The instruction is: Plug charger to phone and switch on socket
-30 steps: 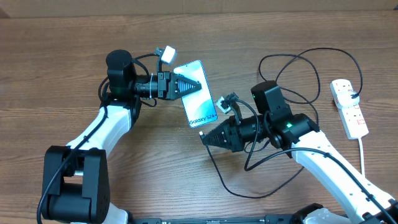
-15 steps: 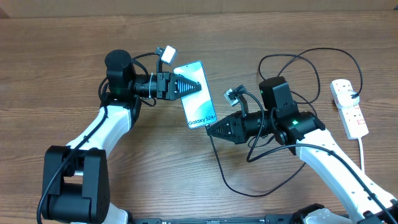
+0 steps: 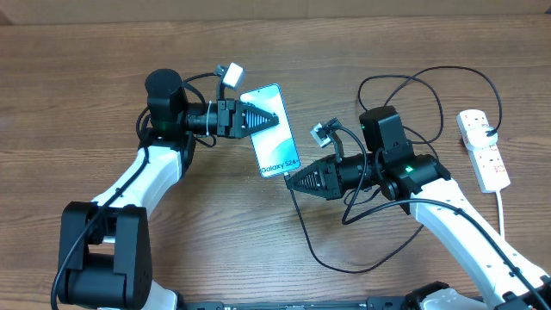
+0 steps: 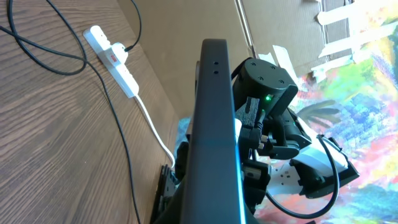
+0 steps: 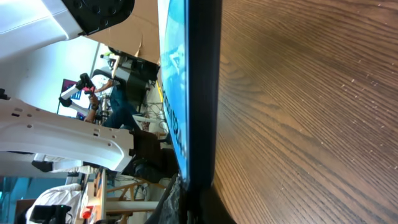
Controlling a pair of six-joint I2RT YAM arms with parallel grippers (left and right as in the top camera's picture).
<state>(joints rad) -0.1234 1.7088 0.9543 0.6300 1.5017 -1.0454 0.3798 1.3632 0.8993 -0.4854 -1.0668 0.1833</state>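
Observation:
The phone [image 3: 274, 129] is held tilted off the table, its light screen reading "Galaxy S24+". My left gripper [image 3: 258, 119] is shut on its upper half; in the left wrist view the phone [image 4: 214, 118] shows edge-on between the jaws [image 4: 211, 208]. My right gripper [image 3: 291, 180] is shut, its tip against the phone's bottom edge, with the charger cable [image 3: 299, 220] running out of it; the connector tip is hidden. In the right wrist view the phone [image 5: 202, 93] stands edge-on right at the jaws [image 5: 193, 208]. The socket [image 3: 483, 151] lies at the far right.
The black cable loops over the wooden table [image 3: 86, 77] below and behind my right arm and runs to the power strip, also seen in the left wrist view [image 4: 113, 60]. The strip's thick white cord runs toward the front right edge.
My right gripper has moved toward the far side of the table and a little to the right, bringing its tip to the phone's bottom edge. The left gripper and phone have stayed in place.

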